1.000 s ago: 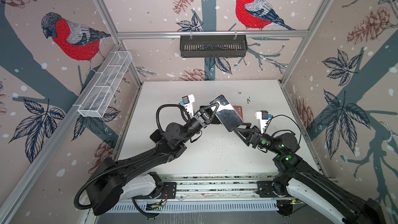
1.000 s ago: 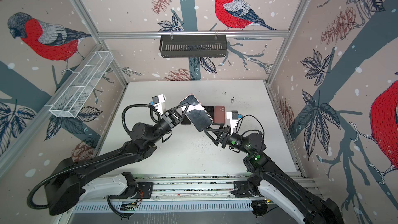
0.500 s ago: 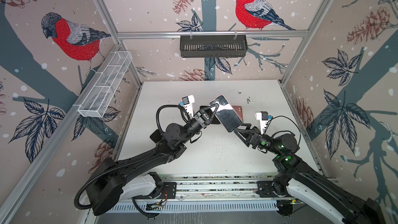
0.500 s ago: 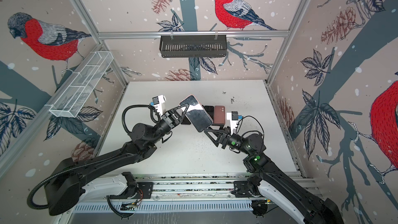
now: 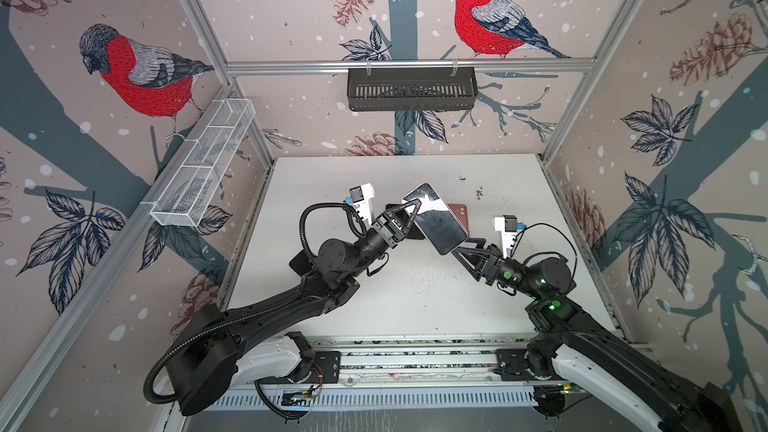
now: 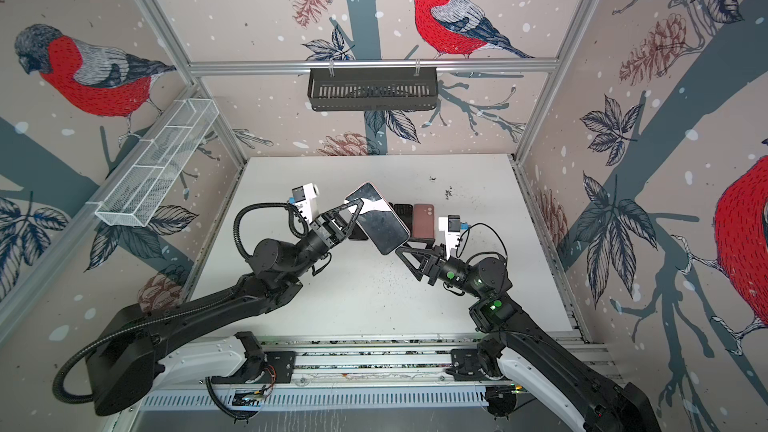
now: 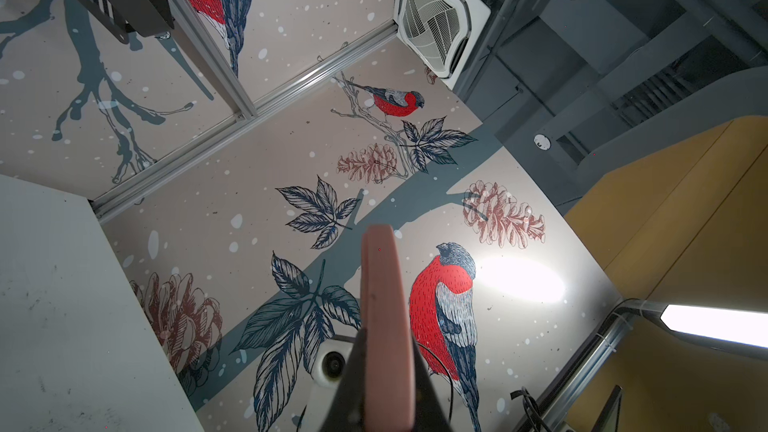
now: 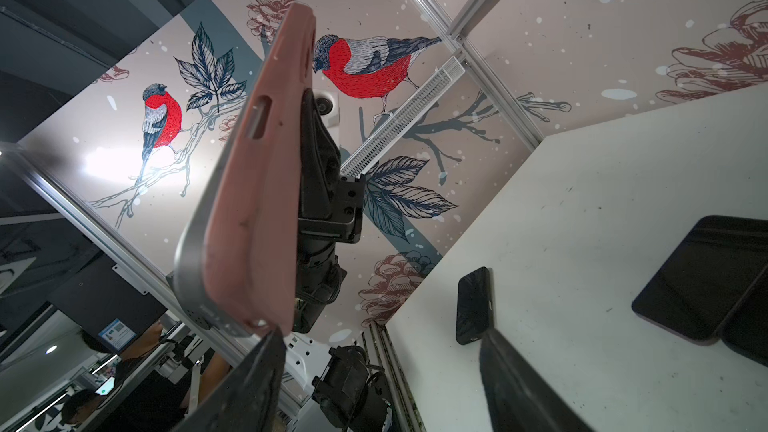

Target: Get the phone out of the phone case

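Phone (image 5: 435,218) in pink phone case (image 8: 257,184), up in the air over the middle of the white worktop (image 5: 415,301), not resting on it. In both top views the long axis runs diagonally, one short end toward the far left, the other toward the near right. Glass faces up at the camera, pink back faces down.

Left fingers (image 5: 406,213) clamped tight on it across its thickness, one on the glass and one on the back. They come in over the left long edge near the far end. In the left wrist view the case (image 7: 384,305) shows edge-on, sticking straight out from between the fingers.

Right fingers (image 5: 464,248) spread wide, gripping nothing, sitting at the phone's near-right short end. In the right wrist view one fingertip (image 8: 269,347) is right at the case's bottom corner; touching or just short, cannot tell. The phone's grey metal edge shows alongside the pink rim there. Whether that corner has lifted out of the case, cannot tell.

On the worktop behind the held phone lie a second pink case (image 6: 424,220), a black one (image 6: 402,214) just beside it, and a small dark phone (image 8: 473,305) apart from them.
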Tool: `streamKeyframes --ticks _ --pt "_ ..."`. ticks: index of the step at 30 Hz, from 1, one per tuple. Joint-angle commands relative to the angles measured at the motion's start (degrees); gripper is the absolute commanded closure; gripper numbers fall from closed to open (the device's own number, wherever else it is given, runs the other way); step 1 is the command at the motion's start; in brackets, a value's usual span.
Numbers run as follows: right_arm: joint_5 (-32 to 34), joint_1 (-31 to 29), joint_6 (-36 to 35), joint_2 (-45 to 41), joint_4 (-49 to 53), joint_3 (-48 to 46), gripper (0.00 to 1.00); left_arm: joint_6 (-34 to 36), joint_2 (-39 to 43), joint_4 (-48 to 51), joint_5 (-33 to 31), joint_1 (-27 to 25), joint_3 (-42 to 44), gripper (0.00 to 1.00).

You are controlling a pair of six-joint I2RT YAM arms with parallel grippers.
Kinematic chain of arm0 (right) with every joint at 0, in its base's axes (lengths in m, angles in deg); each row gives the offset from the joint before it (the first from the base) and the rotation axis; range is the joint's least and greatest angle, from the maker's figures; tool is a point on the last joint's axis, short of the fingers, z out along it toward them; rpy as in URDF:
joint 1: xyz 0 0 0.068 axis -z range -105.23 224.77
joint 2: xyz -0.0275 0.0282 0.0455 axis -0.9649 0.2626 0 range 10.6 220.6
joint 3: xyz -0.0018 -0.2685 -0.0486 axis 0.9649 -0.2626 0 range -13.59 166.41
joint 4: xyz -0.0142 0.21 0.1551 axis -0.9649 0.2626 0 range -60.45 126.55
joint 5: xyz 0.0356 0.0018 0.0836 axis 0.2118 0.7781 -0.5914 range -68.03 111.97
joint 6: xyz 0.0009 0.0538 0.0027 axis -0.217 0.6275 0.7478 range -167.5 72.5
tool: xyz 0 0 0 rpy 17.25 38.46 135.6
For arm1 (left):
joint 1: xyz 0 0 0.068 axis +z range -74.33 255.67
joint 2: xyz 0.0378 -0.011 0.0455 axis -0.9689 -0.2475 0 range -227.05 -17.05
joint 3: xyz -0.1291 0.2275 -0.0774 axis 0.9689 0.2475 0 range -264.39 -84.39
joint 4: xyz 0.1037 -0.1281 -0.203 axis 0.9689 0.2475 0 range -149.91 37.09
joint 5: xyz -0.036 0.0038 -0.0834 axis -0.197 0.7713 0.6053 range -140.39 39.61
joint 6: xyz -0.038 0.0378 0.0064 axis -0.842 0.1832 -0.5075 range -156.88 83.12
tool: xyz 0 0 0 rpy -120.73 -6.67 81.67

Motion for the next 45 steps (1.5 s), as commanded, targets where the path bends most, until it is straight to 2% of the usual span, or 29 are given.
streamKeyframes --ticks 1,17,29,45 --pt "0.21 0.40 0.01 -0.01 -1.42 0.12 0.25 -1.23 -0.31 -5.38 0.73 -0.05 -0.07 1.00" --pt "-1.54 -0.71 -0.10 -2.90 -3.46 -3.13 0.24 -1.20 0.01 -5.39 -0.36 -0.06 0.52 1.00" --pt "-0.87 -2.60 -0.52 -0.67 -4.27 -0.67 0.23 -1.51 -0.87 -6.23 -0.04 -0.05 1.12 1.00" --pt "1.50 -2.19 -1.65 2.48 -1.85 2.36 0.23 -1.44 -0.95 -6.54 1.47 -0.05 1.56 1.00"
